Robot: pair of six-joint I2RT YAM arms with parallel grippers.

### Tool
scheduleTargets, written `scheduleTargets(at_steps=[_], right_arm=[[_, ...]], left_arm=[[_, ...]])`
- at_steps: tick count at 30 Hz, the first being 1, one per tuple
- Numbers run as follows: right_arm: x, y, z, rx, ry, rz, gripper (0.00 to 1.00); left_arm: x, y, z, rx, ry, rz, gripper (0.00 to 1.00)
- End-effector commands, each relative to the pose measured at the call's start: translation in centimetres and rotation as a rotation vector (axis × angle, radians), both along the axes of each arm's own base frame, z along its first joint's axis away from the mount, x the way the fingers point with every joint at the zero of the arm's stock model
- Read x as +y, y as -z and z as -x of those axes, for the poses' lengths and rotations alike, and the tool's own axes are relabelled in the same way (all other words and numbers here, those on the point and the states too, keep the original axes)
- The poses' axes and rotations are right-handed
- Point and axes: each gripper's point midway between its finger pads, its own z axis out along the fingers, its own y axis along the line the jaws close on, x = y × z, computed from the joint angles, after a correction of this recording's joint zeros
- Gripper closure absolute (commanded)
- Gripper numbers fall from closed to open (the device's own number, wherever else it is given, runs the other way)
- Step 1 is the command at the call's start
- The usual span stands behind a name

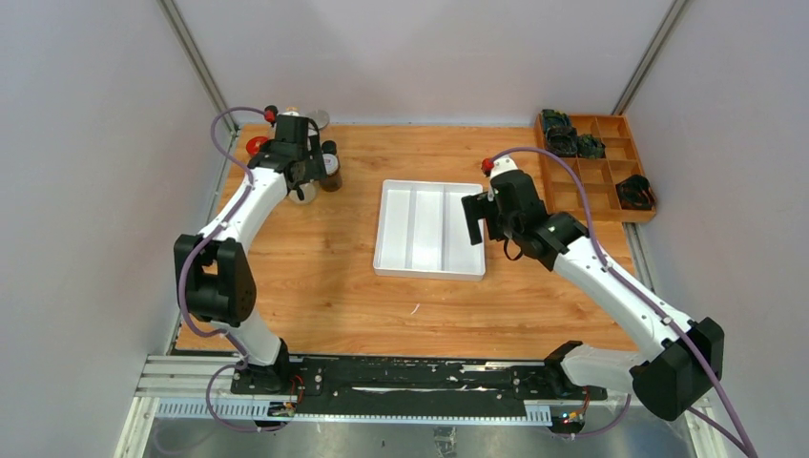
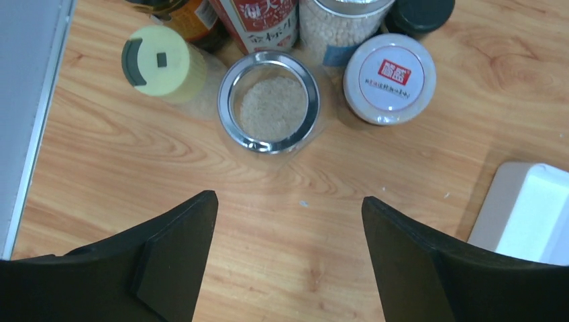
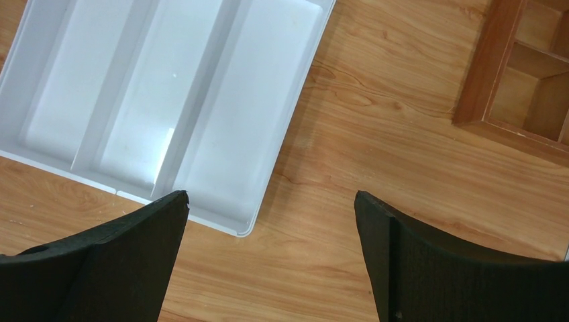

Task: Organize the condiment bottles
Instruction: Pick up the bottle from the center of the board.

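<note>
Condiment bottles (image 1: pixel 330 170) stand bunched well left of the white tray (image 1: pixel 429 229), out toward the far left corner of the table (image 1: pixel 324 305). In the left wrist view the silver-rimmed clear jar (image 2: pixel 270 102) is front and centre, upright, with pale grains inside. The yellow-capped shaker (image 2: pixel 160 62) is just beside it on the side away from the tray. The white-lidded jar (image 2: pixel 389 78) with a red logo is just beside it on the tray side. Behind those sit a red-labelled bottle (image 2: pixel 258 20), a clear jar of pale beads (image 2: pixel 342 23), a black cap (image 2: pixel 421 13) and a dark bottle with an amber label (image 2: pixel 184 13), all cut off by the frame edge. Overhead, a red-lidded jar (image 1: pixel 256 146) sits on the side of the bunch farthest from the tray.

Your left gripper (image 2: pixel 288 201) hangs over bare wood just short of the silver-rimmed jar. Its jaws are spread with nothing between them, and it touches no bottle. Your right gripper (image 3: pixel 272 194) hangs by the tray's right edge, released wide and holding nothing.

The wooden compartment box (image 1: pixel 596 172) lies right of the tray, farther back, with dark objects (image 1: pixel 572 135) in some of its compartments.
</note>
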Motion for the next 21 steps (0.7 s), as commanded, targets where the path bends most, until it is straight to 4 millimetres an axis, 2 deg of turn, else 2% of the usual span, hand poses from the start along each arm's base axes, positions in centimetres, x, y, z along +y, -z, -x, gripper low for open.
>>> scheduleTargets(at_steps=[1, 6, 13, 21], right_arm=[[0.3, 0.9, 0.4, 0.016, -0.016, 0.004, 0.00], [0.2, 1.5, 0.4, 0.026, -0.014, 0.015, 0.00], [0.2, 2.3, 0.5, 0.041, -0.017, 0.025, 0.00], [0.2, 3.2, 0.5, 0.056, -0.021, 0.032, 0.00]], left_arm=[[1.4, -0.2, -2.4, -0.036, -0.033, -0.041, 0.14], [2.6, 1.6, -4.1, -0.022, -0.063, -0.030, 0.14], [2.8, 2.7, -6.4, 0.009, -0.023, -0.027, 0.16], [3.0, 4.5, -7.2, 0.054, -0.003, -0.011, 0.16]])
